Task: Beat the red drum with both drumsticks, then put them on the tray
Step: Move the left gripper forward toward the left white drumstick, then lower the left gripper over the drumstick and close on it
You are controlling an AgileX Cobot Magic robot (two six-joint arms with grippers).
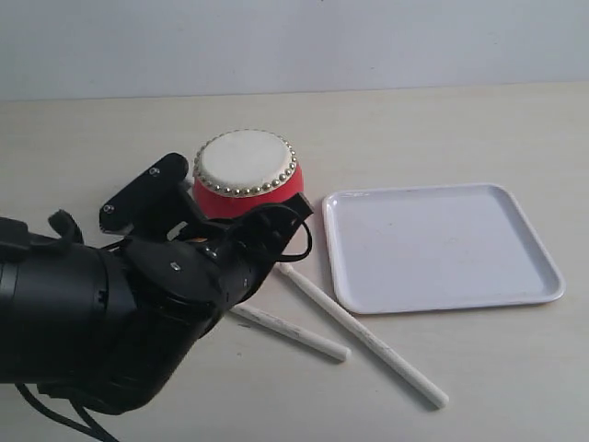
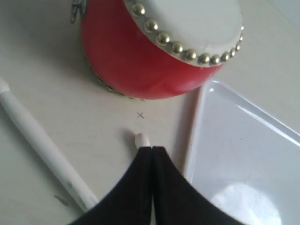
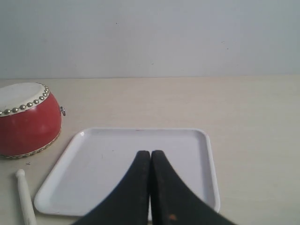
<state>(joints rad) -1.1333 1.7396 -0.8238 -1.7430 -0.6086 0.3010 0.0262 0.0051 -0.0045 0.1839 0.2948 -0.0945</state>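
Bulk of the left arm (image 1: 120, 313) across the near left of the exterior view, covering one end of the nearer drumstick (image 1: 304, 336). Next, the left gripper (image 2: 152, 149), pinched fully shut on nothing, poised just short of the rounded tip of the farther drumstick (image 2: 140, 139), with the rest of that shaft lost beneath the jaws in the wrist view. Contact between fingertips and table (image 1: 479, 120): none.

Just beyond, the red drum (image 1: 247, 175), upright, near the tray's left edge but apart from it. Probably light, apt to skid under hard blows.

Both sticks flat on the table in front of drum and tray, apart from each other, neither on the tray. Likely light, stiff and smooth, prone to roll or pivot when pinched near an end. Best taken across the shaft, well back from the striking tip.

Rightward, the tray (image 1: 442, 244), flat, nothing on it. In front of it the right gripper (image 3: 150, 154), likewise closed and holding nothing, absent from the exterior view.
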